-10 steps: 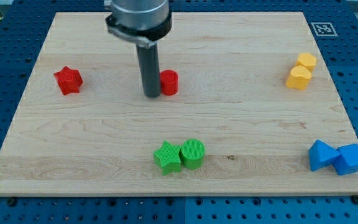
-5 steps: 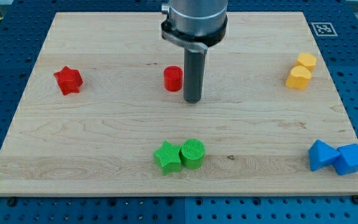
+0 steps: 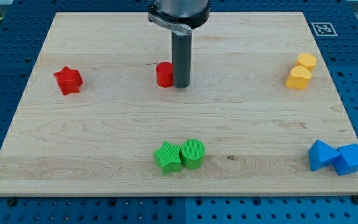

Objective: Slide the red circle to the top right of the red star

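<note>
Your tip (image 3: 180, 86) sits against the view's right side of the red circle (image 3: 164, 74) — touching or as good as touching, the rod hides that edge of the block. No gripper on this rig, so nothing to call open or closed; the arm just ends in the dark rod, which comes down from the view's top.

Taking the red circle as landmark: it lies on the wooden board (image 3: 104, 137), in the upper half, a bit left of centre. The red star (image 3: 68, 80) is well apart to the circle's left in the view, at nearly the same height, only slightly lower. So the circle is to the star's right but not clearly up-and-right of it.

Below the circle, towards the view's bottom, you have the green star (image 3: 167, 156) and the green circle (image 3: 192, 153), touching each other, star on the left.

Far to the circle's right in the view, near the board's right edge, two yellow blocks (image 3: 301, 71) sit together, one just above the other — the upper a hexagon, the lower a heart.

Down at the view's bottom right, far from the circle, two blue blocks (image 3: 337, 157) touch at the board's corner; their shapes are angular, cannot tell more.
</note>
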